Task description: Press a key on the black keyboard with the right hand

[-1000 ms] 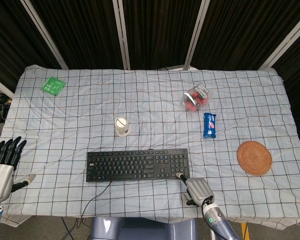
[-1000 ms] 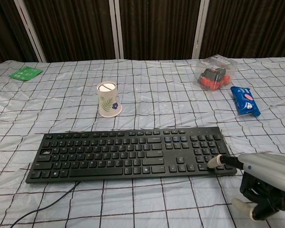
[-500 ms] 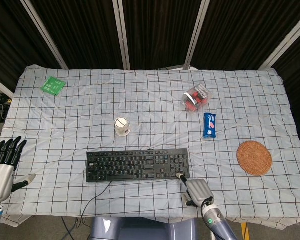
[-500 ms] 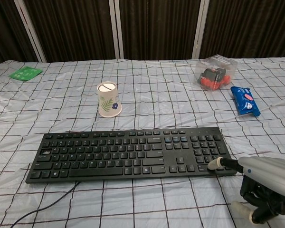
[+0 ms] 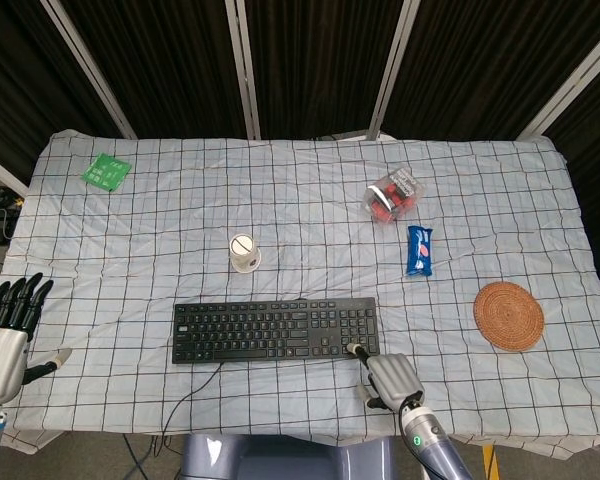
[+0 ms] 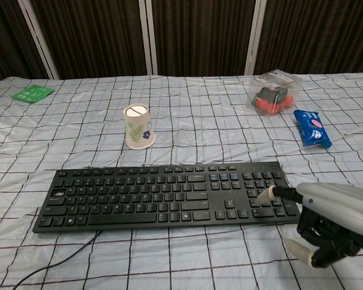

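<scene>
My right hand (image 6: 330, 220) sat at near right corner of black keyboard (image 5: 275, 330). One finger stuck out over number keys; could not tell if it touched. Other fingers curled under, holding nothing. My left hand (image 5: 5, 340) stayed far left, fingers straight, arm cut off by edge.

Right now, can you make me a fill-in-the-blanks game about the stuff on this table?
1. The right robot hand stretches one finger over the black ____ end of the table's keyboard.
2. Behind the keyboard stands a paper ____.
3. The round woven coaster lies near the table's ____ edge.

Missing words: right; cup; right
</scene>
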